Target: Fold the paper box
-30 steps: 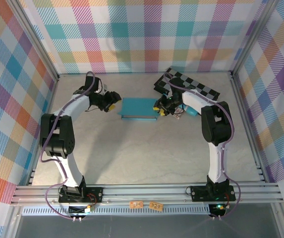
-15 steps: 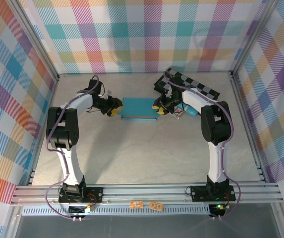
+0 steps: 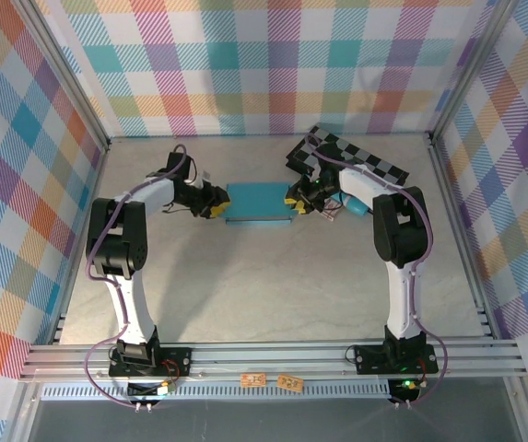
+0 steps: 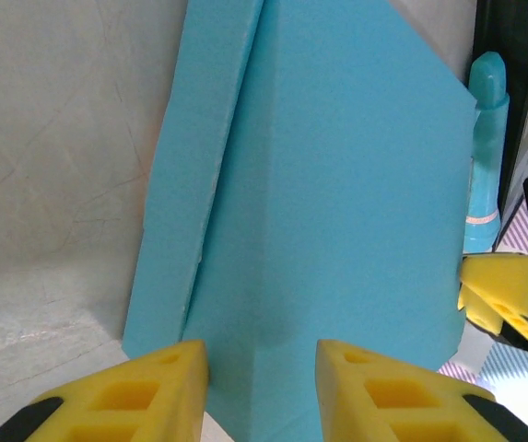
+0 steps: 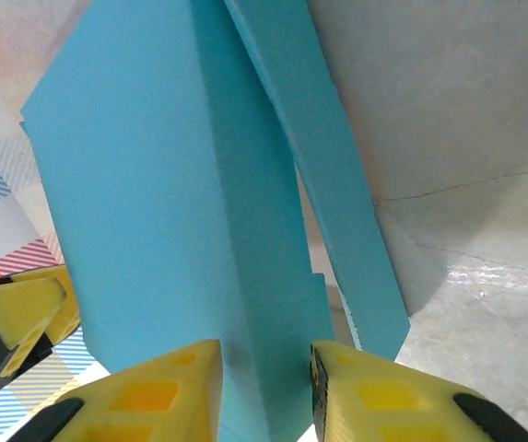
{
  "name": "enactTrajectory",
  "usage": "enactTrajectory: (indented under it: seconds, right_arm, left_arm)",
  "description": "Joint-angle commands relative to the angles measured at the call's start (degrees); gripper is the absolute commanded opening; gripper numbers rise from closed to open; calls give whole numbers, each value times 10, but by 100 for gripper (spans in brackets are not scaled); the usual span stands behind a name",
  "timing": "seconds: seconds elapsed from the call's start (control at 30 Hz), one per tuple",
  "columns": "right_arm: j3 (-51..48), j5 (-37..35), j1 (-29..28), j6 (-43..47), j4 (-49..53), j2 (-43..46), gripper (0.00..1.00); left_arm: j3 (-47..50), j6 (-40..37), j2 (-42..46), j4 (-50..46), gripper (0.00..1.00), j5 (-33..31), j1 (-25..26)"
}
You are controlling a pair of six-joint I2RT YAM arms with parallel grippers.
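The paper box [image 3: 256, 201] is a flat teal-blue rectangle on the table at mid-back, held between my two arms. My left gripper [image 3: 214, 203] is at its left end. In the left wrist view [image 4: 262, 378] the yellow jaws straddle that end of the box [image 4: 337, 184], still part open around the teal card. My right gripper [image 3: 295, 201] is at the right end. In the right wrist view [image 5: 265, 387] its jaws are still part open around the box [image 5: 153, 184] at a folded ridge. A narrow flap [image 5: 337, 184] lies loose beside the main panel.
A black-and-grey checkerboard [image 3: 356, 161] lies at the back right, just behind my right arm. A slim teal tube [image 3: 357, 206] rests beside it and shows past the box's far end [image 4: 485, 138]. Plaid walls enclose the table on three sides.
My left gripper has moved right from clear of the box to its left end, and its jaws have narrowed around it. The right gripper and the box have hardly moved.
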State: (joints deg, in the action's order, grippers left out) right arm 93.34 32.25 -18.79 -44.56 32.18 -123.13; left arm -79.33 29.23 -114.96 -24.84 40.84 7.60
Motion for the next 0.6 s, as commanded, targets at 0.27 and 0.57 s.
enactTrajectory:
  seconds: [0.27, 0.57]
  right_arm:
    - [14, 37, -4, -11, -14, -16, 26]
    - [12, 35, -7, -11, -9, -18, 22]
  left_arm:
    - [43, 57, 37, 69, 30, 29, 28]
    - [42, 46, 35, 49, 21, 14, 37]
